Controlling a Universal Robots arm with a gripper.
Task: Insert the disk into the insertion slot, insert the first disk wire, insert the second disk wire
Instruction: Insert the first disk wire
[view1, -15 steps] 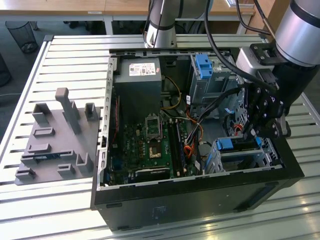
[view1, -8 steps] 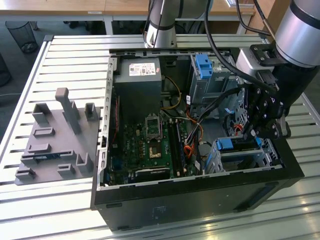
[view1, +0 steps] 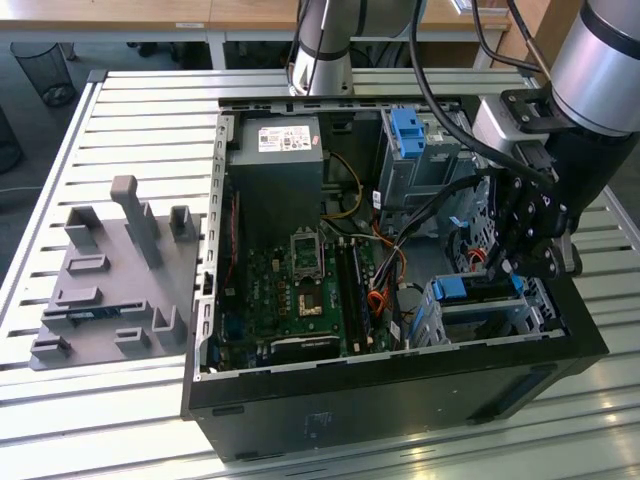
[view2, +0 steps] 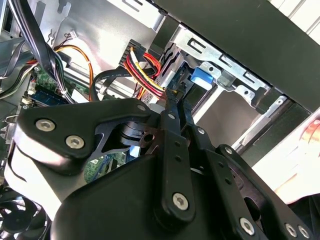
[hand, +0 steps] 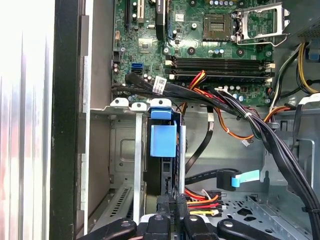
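The disk (view1: 465, 288), framed by its blue carrier, sits in the insertion slot (view1: 500, 318) at the case's corner on the exterior view's right. Both wrist views show the blue carrier end (hand: 163, 140) (view2: 202, 77) between the slot's silver rails (hand: 137, 150) (view2: 235, 75). My gripper (view1: 497, 265) reaches down into the case beside the disk. Its fingers stand close together (hand: 171, 204) (view2: 172, 100) on the plug of a red, yellow and black disk wire (hand: 202, 201) (view2: 142, 65) at the disk's edge. A second black wire with a light blue tab (hand: 235, 179) lies loose on the case floor nearby.
The open black case (view1: 400, 380) lies on a slatted table. Inside are the motherboard (view1: 300, 290), a grey power supply (view1: 275, 170) and a taller cage with a blue clip (view1: 405, 130). A thick black cable bundle (hand: 240, 110) crosses above the bay. A grey fixture plate (view1: 110, 290) lies at the exterior view's left.
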